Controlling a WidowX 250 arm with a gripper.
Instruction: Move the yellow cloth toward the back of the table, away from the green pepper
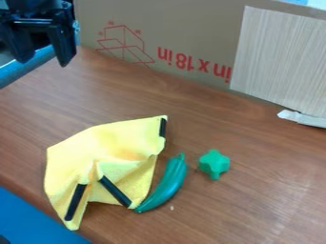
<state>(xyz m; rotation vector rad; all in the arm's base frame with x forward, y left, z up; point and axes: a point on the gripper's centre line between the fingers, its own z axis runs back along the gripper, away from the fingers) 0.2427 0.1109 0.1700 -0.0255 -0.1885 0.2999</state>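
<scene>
- End effector [43, 58]: released, fingers spread, nothing between them; raised at the worktop's [255, 200] back-left corner, well apart from the things lying there. Empty, so nothing is held in place by it.
- Nearest loose thing: yellow cloth [117, 143], by the front-left edge. Crumpled, with raised folds; looks loosely dropped rather than laid out, the bunching probably propping up its ridges.
- Green toy chili pepper [170, 183]: on its side right of the cloth, lower tip at the cloth's corner; can't tell if touching. Probably lies that way because it's long and curved.
- Green star-shaped toy [214, 163]: just right of the pepper, apart from it; seems simply set down.
- Cardboard [191, 28] upright along the back edge, likely a backstop; wood-grain panel [280, 59] upright in front of it, probably leaning there for support.
- White strip [302, 118] at the back edge, by the panel's foot.
- Count: one cloth with three black strips [76, 201] visible, one pepper, one star, one panel, one white strip.
</scene>
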